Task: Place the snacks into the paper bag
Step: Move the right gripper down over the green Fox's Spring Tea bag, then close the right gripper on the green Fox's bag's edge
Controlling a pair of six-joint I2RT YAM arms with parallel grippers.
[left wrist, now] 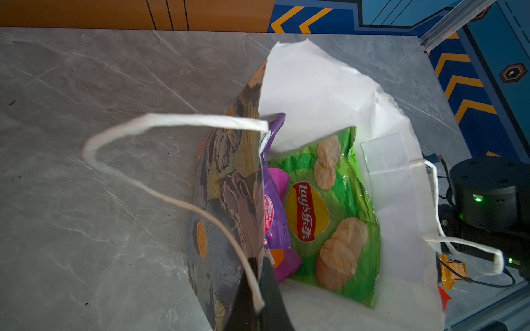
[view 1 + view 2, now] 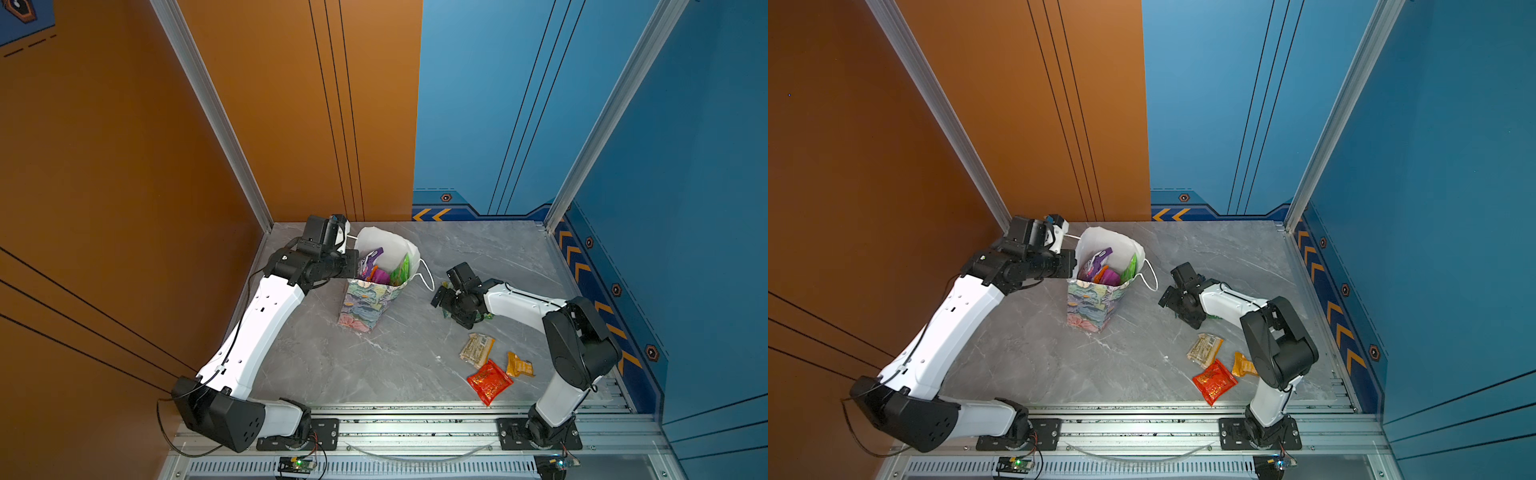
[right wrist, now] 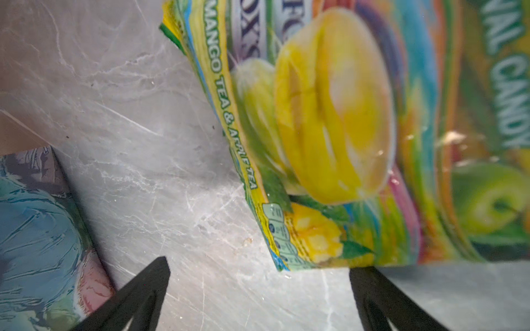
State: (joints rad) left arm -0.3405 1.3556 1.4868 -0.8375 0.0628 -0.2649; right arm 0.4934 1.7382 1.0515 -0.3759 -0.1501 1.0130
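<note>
Well, in both top views the paper bag (image 2: 362, 309) stands up on the grey desk (image 2: 395, 365) with its mouth open. The left hand (image 2: 353, 265) reaches from the side, arm bent, to the bag's rim. The right hand (image 2: 441, 296) is low over the desk, near the bag, with its arm folded behind it. A tan packet (image 2: 476, 350), a red packet (image 2: 489, 381) and an orange packet (image 2: 519, 365) lie close together by the right arm, well apart from the bag.

From the left wrist, the left hand is pinched shut on the bag's top edge, beside a white cord handle (image 1: 172, 121). A green chip packet (image 1: 329, 217) and a purple packet (image 1: 275, 226) are inside. The bag is thin paper, so I think it would flop or tip if let go; a grip on the rim helps it stand open.

From the right wrist, the right hand's two fingers (image 3: 143, 292) are spread wide and hold nothing. A yellow-green candy packet (image 3: 329, 129) lies on the desk just in front of them, one finger by its corner. It looks light, soft and crinkly, and its shiny skin may slip. I think the flat edge is the best place to pinch, not the puffy middle.
</note>
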